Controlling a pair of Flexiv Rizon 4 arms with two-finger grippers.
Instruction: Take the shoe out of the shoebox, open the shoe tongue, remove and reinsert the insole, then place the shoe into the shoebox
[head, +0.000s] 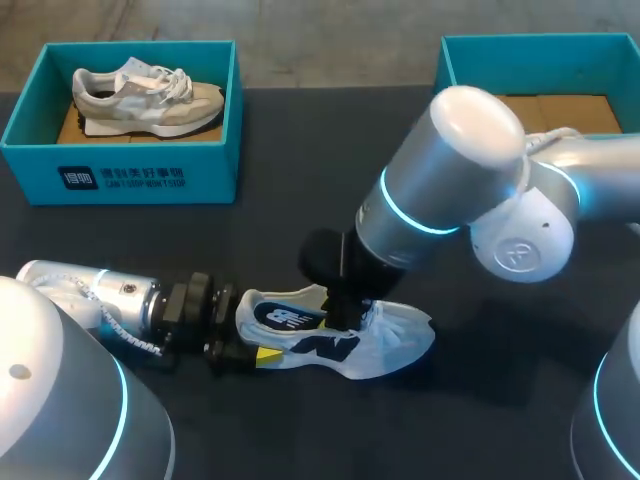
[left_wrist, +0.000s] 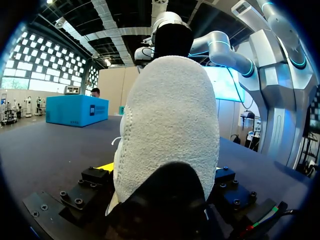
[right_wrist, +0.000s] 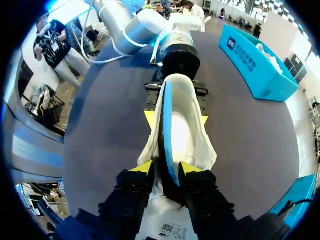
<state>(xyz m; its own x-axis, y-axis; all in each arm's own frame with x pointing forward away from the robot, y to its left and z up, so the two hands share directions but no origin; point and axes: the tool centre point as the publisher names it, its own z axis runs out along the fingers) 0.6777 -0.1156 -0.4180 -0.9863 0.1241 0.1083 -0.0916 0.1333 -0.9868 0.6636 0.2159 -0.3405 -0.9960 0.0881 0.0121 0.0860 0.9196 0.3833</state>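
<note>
The heel of the shoe (left_wrist: 170, 130) sits right against the left wrist camera. The left hand (left_wrist: 162, 182) is clamped on it, one finger on each flank. The shoe stands on its sole on the counter (head: 500, 400), close to the front edge. Its long axis runs across the counter, heel toward the left arm and toe toward the right.

The right hand (right_wrist: 167, 169) comes down on the middle of the shoe from above, so it is the nearer one to the opening. Its yellow tips are drawn close together on a thin blue-edged strip, which I take to be the insole (right_wrist: 167, 125) standing on edge. The heel end of the insole, dark on top, shows inside the shoe's opening in the head view.

The insole runs along the same line as the shoe. Pulling it free probably means drawing up and back toward the heel while the left hand braces. The open shoebox (head: 470, 60) stands well apart, at the far right.
</note>
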